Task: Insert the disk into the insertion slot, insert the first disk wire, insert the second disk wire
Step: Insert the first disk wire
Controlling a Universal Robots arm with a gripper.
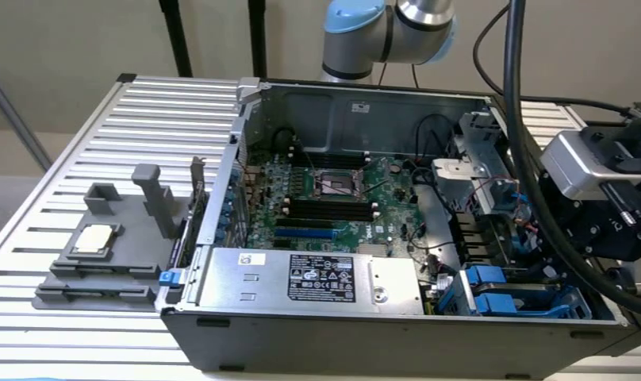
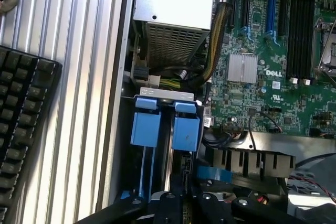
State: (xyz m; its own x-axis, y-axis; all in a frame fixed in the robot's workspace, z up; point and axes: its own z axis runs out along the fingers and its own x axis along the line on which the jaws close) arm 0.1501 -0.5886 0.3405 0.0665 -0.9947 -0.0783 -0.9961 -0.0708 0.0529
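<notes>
The insertion slot (image 2: 164,94) is a grey metal bay at the case's near corner (image 1: 511,298), at the exterior view's right. Two blue plastic carrier ends stand edge-on in it, one (image 2: 146,127) beside the case wall and one (image 2: 186,132) toward the motherboard. Each is about the width of the disk's carrier, but no silver face or white label shows, so I cannot tell which is the disk. My gripper (image 2: 185,203) hangs directly above the bay, in line with the carrier nearer the motherboard. A blue flat connector (image 2: 215,174) lies beside it among black cables.
The silver power supply (image 1: 310,278) with a black-and-white label sits next to the bay. The motherboard (image 1: 332,198) fills the case floor. A grey fixture (image 1: 98,262) stands on the slatted table at the exterior view's left. A black keyboard (image 2: 23,129) lies outside the case wall.
</notes>
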